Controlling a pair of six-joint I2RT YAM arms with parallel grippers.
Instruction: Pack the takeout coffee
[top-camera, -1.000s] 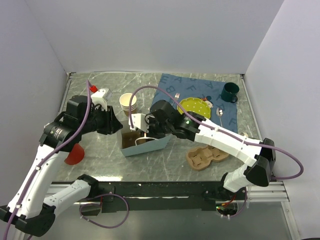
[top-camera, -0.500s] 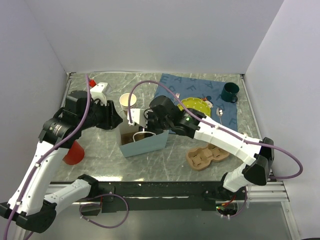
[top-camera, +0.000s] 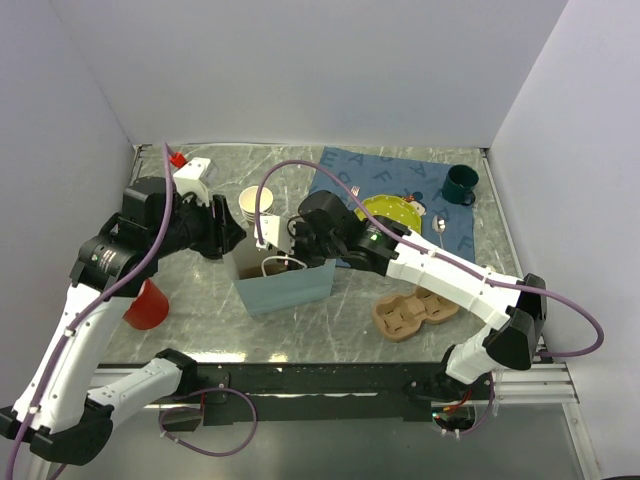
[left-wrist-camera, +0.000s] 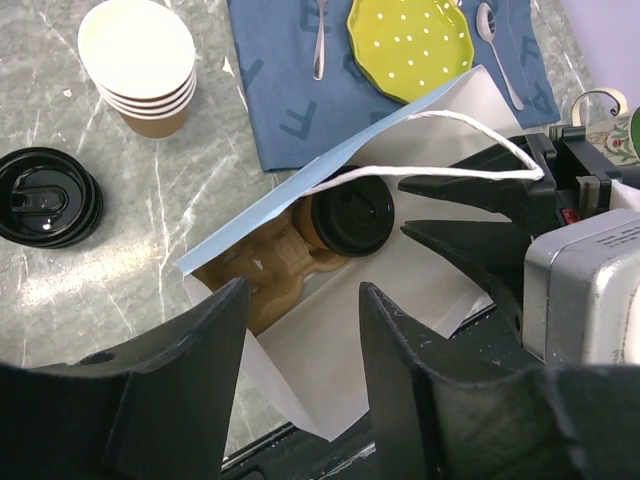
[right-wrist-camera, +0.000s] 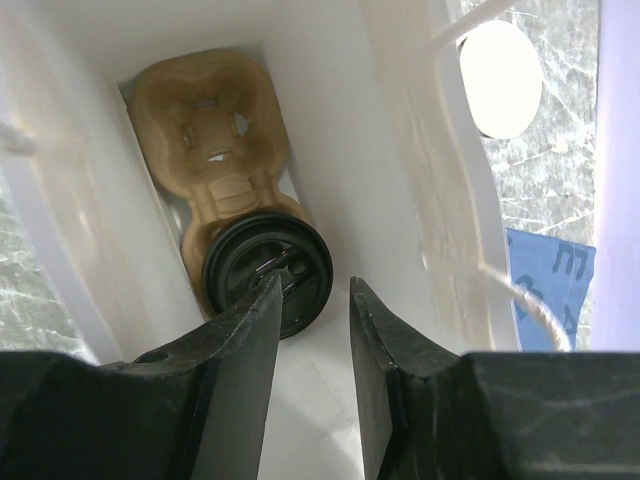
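The takeout coffee (left-wrist-camera: 352, 215), a cup under a round black lid (right-wrist-camera: 240, 262), stands in a tan pulp carrier (right-wrist-camera: 210, 130) at the bottom of a light blue paper bag (top-camera: 285, 290) with a white inside. My right gripper (right-wrist-camera: 312, 290) reaches into the bag's mouth just above the lid, open, with nothing between its fingers. A white string handle (left-wrist-camera: 450, 130) lies over it. My left gripper (left-wrist-camera: 303, 300) hovers open over the bag's near wall (left-wrist-camera: 330, 370), whose corner sits between the fingers without touching them.
On the marble table left of the bag are a stack of lidless paper cups (left-wrist-camera: 140, 65) and spare black lids (left-wrist-camera: 45, 195). A red cup (top-camera: 148, 305) is near the left arm. A blue cloth (top-camera: 340, 175) carries a yellow plate (top-camera: 390, 212), cutlery and a green mug (top-camera: 460, 183). Another pulp carrier (top-camera: 410, 312) lies right.
The bag has gone from leaning over to standing upright. My left gripper has opened and risen a little. The right gripper stays in the bag's mouth.
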